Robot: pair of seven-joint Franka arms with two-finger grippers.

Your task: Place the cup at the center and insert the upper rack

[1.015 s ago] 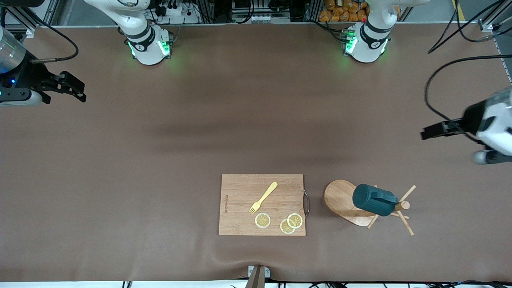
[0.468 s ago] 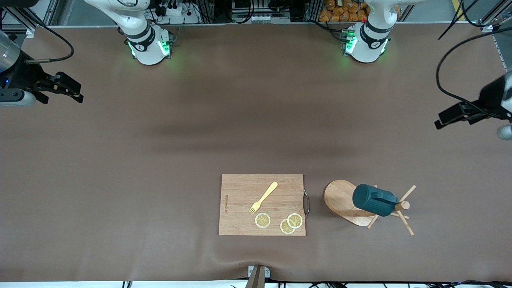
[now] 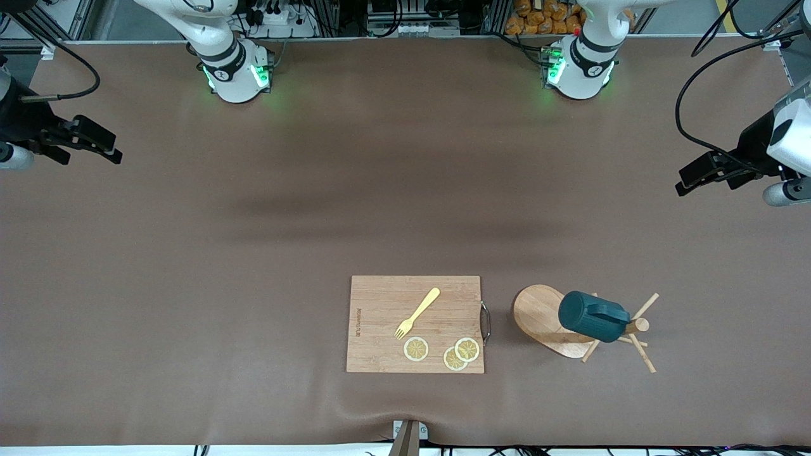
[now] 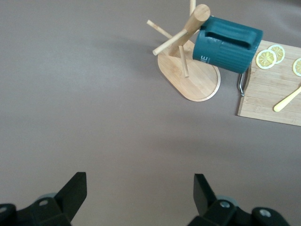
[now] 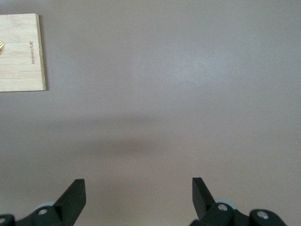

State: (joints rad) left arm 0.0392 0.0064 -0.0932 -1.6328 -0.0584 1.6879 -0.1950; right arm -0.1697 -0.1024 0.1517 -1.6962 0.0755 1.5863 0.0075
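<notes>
The dark teal cup (image 3: 592, 316) hangs on a peg of the light wooden upper rack (image 3: 545, 322), a mug tree with an oval base, near the front camera toward the left arm's end. Both also show in the left wrist view, the cup (image 4: 228, 44) and the rack (image 4: 190, 75). My left gripper (image 3: 694, 172) is open and empty, up over bare table at the left arm's end; its fingertips (image 4: 75, 190) stand wide apart. My right gripper (image 3: 98, 142) is open and empty over bare table at the right arm's end; its fingertips (image 5: 75, 195) are wide apart.
A rectangular wooden cutting board (image 3: 380, 329) lies beside the rack, toward the right arm's end, with a yellow fork (image 3: 417, 313) and three lemon slices (image 3: 443, 351) on it. A metal handle (image 3: 486, 323) sits on the board's edge facing the rack. Brown mat covers the table.
Both arms drew outward and toward their bases. The left gripper rose away from the rack; the right gripper slid toward its table end. Cup and rack stayed put.
</notes>
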